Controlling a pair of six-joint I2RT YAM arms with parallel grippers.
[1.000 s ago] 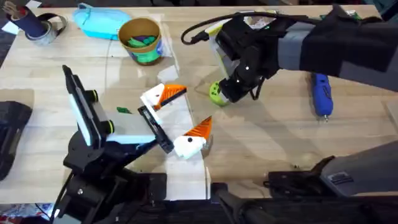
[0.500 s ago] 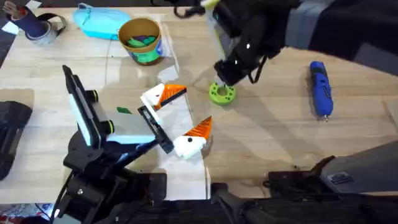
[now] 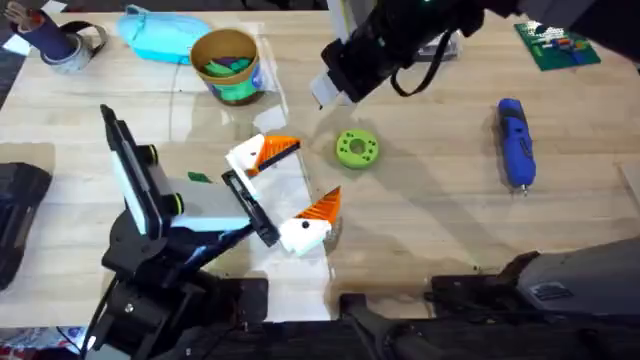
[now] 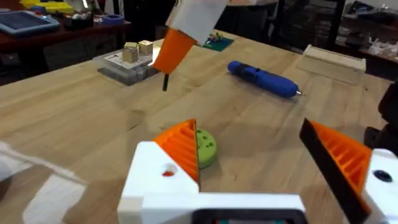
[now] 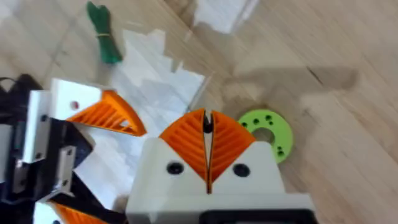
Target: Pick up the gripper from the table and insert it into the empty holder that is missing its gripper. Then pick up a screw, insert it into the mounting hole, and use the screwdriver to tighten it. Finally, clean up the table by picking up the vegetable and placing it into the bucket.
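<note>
Right gripper point(image 3: 328, 93): raised over the far middle of the table point(image 3: 430, 220). Its orange pads point(image 5: 186, 140) are pressed together on a thin dark screw point(image 4: 165, 81).

Screw axis: it hangs tip down, close to upright. I read the step as carrying it to the mounting hole.

Left gripper point(image 3: 298, 180): spread wide with nothing in it, well above the table toward the near edge.

Hole point(image 4: 168, 172): a small round opening in the white block of one left finger. It lies toward the near edge and the left edge from my right gripper. The right arm must bring the screw, since the hole is on the left arm itself.

Green disc point(image 3: 357, 148): flat on the table, between the two grippers.

Screwdriver point(image 3: 515, 140): near the right edge, with its long axis running from far to near. The right arm is nearer.

Bucket point(image 3: 238, 92): toward the far left corner.

Green scrap point(image 3: 200, 177): beside the left arm; I take it for the vegetable.

View difference: the left wrist view shows the screw's hang, the right wrist view shows the closed pads, and the overhead view shows the layout.
</note>
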